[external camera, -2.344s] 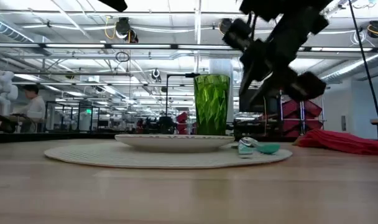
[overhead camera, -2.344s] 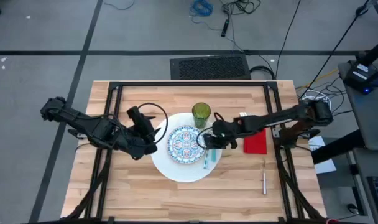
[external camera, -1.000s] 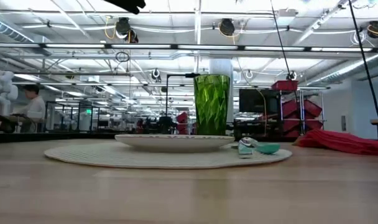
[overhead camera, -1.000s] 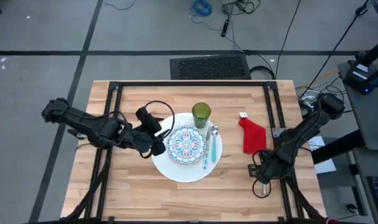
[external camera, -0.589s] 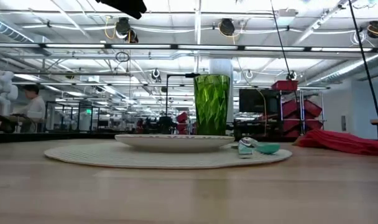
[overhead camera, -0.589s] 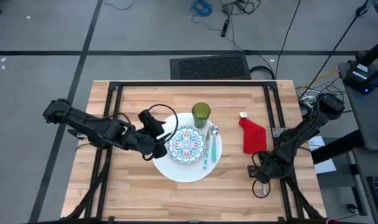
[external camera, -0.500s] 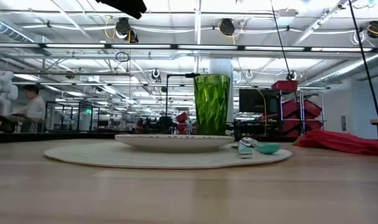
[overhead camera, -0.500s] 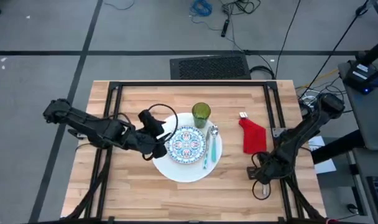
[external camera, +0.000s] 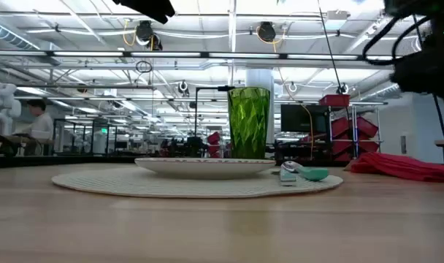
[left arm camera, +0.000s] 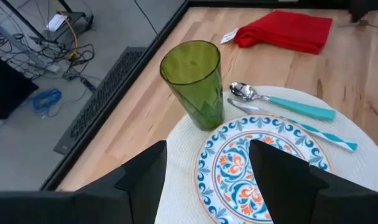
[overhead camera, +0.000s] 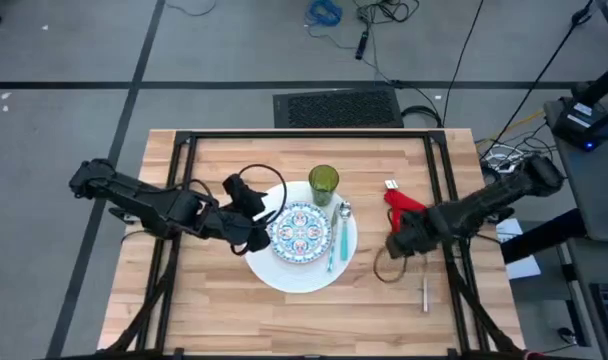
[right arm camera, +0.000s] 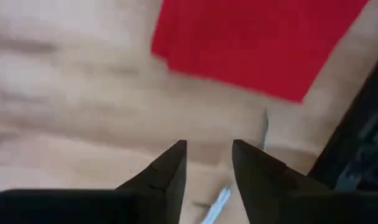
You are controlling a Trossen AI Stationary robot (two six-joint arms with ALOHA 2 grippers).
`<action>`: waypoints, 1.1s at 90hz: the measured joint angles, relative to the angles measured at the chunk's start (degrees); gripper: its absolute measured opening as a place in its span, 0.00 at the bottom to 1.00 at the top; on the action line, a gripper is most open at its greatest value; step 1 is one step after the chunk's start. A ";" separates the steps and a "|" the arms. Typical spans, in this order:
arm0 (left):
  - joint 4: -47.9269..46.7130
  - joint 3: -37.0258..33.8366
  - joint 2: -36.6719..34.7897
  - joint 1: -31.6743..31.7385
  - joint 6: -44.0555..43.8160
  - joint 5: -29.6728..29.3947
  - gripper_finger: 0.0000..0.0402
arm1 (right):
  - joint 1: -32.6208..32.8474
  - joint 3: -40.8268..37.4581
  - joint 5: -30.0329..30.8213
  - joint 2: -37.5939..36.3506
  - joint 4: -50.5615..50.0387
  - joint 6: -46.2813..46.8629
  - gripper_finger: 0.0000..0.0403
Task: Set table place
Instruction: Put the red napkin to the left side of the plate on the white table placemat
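On the table (overhead camera: 214, 310), a white plate (overhead camera: 284, 272) is carrying a patterned plate (overhead camera: 299, 228) and a spoon (overhead camera: 334, 237). Behind the white plate, a green cup (overhead camera: 323, 182) is standing. Right of it, a red napkin (overhead camera: 402, 201) is lying beneath the right gripper (overhead camera: 394, 246), jaws parted, holding nothing. Left of it, the left gripper (overhead camera: 256, 222) is hovering with jaws spread.

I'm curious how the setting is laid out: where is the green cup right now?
In the high view the green tumbler stands upright at the far edge of the large white plate, just behind the patterned plate and beside the spoon's bowl.
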 joint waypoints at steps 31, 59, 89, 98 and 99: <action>0.33 0.00 -0.02 0.00 -0.12 0.97 0.53 | -9.66 -1.73 0.16 5.62 4.89 -21.42 0.54; 0.31 0.00 -0.02 0.00 -0.13 0.97 0.53 | -10.32 -1.60 1.02 15.80 11.34 -25.38 0.49; 0.24 0.00 -0.02 -0.05 -0.10 0.99 0.53 | -10.21 -1.23 1.21 17.66 10.96 -23.05 0.04; 0.29 0.00 -0.07 -0.49 -0.09 0.99 0.53 | -9.19 1.19 1.22 16.10 6.85 -23.31 0.02; 0.31 0.00 -0.09 -0.58 -0.09 0.99 0.53 | -8.97 1.77 1.18 15.69 5.85 -23.34 0.02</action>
